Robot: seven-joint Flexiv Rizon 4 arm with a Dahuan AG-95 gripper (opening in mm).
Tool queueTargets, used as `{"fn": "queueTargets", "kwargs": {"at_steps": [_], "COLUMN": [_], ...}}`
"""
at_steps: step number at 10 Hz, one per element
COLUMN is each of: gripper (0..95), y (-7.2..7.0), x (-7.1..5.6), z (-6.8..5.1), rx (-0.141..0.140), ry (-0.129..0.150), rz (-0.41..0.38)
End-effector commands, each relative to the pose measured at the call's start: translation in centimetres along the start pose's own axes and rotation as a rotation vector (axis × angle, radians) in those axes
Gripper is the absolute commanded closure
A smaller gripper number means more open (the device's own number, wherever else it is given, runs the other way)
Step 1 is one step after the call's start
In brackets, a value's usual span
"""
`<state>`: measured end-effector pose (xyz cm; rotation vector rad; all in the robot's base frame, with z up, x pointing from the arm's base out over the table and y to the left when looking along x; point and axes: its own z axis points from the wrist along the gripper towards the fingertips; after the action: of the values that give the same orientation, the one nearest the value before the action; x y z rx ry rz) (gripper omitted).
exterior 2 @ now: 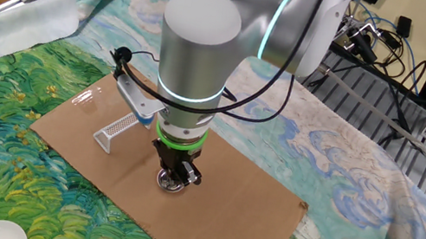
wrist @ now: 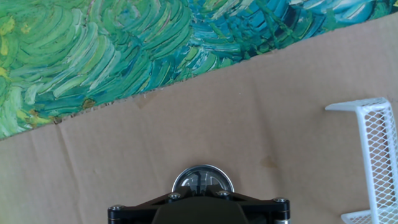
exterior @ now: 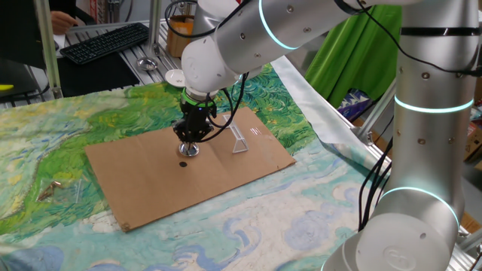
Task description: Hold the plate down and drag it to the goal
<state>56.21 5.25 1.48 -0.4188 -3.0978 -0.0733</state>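
The plate (exterior: pixel 193 152) is a tiny shiny silver dish on the brown cardboard sheet (exterior: pixel 151 188). It also shows in the other fixed view (exterior 2: pixel 164 183) and at the bottom of the hand view (wrist: pixel 186 176). My gripper (exterior: pixel 190 143) stands upright directly over it, its fingers close together with the tips down in the dish's centre; it also shows in the other fixed view (exterior 2: pixel 175 174) and the hand view (wrist: pixel 200 185). The goal (exterior: pixel 239 141), a whitish triangular wedge frame, stands on the cardboard a short way to the plate's side, apart from it. The goal also shows in the other fixed view (exterior 2: pixel 114 131) and the hand view (wrist: pixel 375 162).
A small black dot (exterior: pixel 183 162) lies on the cardboard just in front of the plate. The cardboard rests on a green and blue painted cloth (exterior: pixel 45 143). A white saucer (exterior: pixel 175 77) and a keyboard (exterior: pixel 105 41) lie at the back.
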Motion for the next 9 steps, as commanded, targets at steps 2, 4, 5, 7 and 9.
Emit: {"fn": "queueTargets", "kwargs": {"at_steps": [2, 4, 5, 7, 9], "gripper": [95.0, 95.0, 95.0, 95.0, 95.0], "y": [-0.01, -0.01, -0.03, -0.07, -0.18], "x": [0.01, 0.00, -0.01, -0.02, -0.06], "z": [0.17, 0.28, 0.31, 0.36, 0.43], "rx": [0.002, 0.003, 0.004, 0.008, 0.012], "ry": [-0.001, -0.002, -0.002, -0.006, -0.007], "rz": [-0.005, -0.007, -0.008, -0.013, -0.020]}}
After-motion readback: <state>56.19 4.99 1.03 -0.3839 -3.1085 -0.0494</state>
